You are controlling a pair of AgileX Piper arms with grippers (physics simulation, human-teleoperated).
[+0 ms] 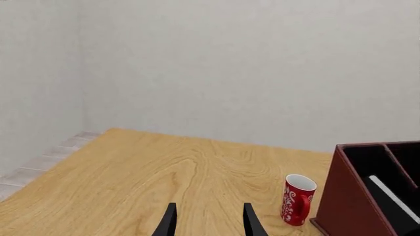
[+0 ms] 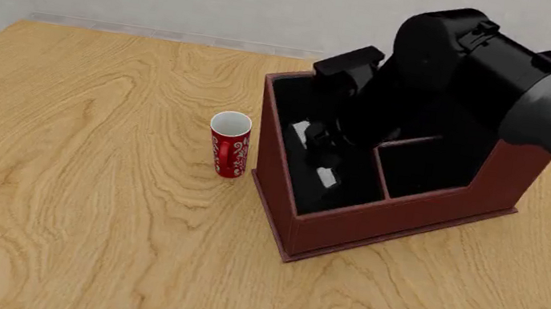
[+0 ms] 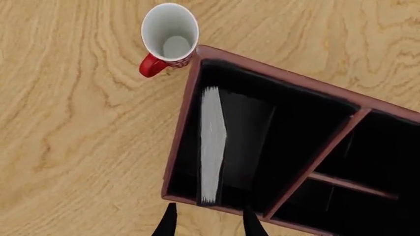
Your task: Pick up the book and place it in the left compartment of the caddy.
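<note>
Wood-grain tabletop bounded by a pale wall carries a red-and-white mug (image 2: pixel 229 144) just beside the reddish-brown caddy (image 2: pixel 396 220). The book (image 3: pixel 213 145) already stands on edge inside the left compartment (image 3: pixel 190 147), white page edges up, leaning against the wall nearest the mug. It is judged stiff, moderately heavy and smooth-covered, so any re-grip would best pinch both covers near the exposed upper edge. The right gripper (image 3: pixel 206 223) is poised above the caddy, fingers parted about a book's thickness, holding and touching nothing. The left gripper (image 1: pixel 208 221) is low over bare table, well apart from the caddy, fingers likewise spread and empty.
</note>
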